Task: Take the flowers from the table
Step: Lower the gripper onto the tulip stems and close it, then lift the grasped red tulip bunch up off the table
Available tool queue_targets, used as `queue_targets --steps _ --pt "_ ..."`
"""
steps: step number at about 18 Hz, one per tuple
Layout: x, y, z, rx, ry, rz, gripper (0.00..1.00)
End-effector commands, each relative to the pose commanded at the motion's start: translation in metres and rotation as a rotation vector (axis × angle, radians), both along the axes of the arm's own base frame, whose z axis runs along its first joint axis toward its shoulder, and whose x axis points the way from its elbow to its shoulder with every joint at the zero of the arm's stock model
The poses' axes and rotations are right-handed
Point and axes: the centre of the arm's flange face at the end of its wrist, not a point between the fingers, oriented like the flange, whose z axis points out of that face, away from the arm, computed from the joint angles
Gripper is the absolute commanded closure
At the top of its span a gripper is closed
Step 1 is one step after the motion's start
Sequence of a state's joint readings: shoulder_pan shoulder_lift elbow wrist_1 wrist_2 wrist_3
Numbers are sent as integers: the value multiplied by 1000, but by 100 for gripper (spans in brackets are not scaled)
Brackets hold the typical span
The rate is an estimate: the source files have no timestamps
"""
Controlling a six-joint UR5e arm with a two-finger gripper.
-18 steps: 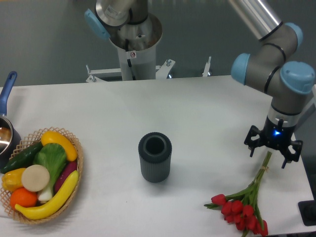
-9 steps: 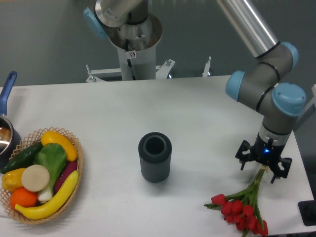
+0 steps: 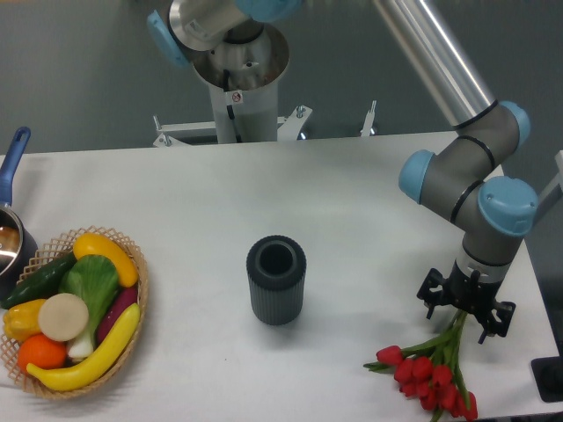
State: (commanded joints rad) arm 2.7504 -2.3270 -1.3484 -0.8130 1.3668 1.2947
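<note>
The flowers (image 3: 427, 373), red tulip buds with green leaves and thin green stems, lie on the white table (image 3: 352, 220) at the front right, buds toward the front edge. My gripper (image 3: 465, 315) hangs straight down over the upper part of the stems, low and close to the table. Its black fingers (image 3: 431, 296) stand spread on either side of the stems, so it is open and holds nothing. The far ends of the stems are hidden under the gripper.
A dark ribbed cylindrical vase (image 3: 276, 280) stands upright mid-table, left of the flowers. A wicker basket (image 3: 132, 303) of toy vegetables and fruit sits at the front left. A pot with a blue handle (image 3: 12, 163) is at the left edge. The arm's base (image 3: 239, 79) stands behind the table.
My gripper has moved down and a little left along the stems, from above their far tips to low over their upper part. The flowers have not moved.
</note>
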Motion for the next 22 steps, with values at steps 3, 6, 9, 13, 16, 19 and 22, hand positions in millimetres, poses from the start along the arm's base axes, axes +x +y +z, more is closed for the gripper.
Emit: queue_targets --steps 3,6,9,13,16,19,22 --pt "5 8 -6 -3 -2 -12 0" --pt "7 9 -7 -4 -5 -16 0" --pt "7 9 -8 -6 -5 -18 14" --pt "6 8 -7 -5 -4 -16 39" --pt "7 8 -6 -4 -3 -13 53" --pt "7 7 -2 -2 -1 -10 66" --pt "4 1 10 9 14 -2 68"
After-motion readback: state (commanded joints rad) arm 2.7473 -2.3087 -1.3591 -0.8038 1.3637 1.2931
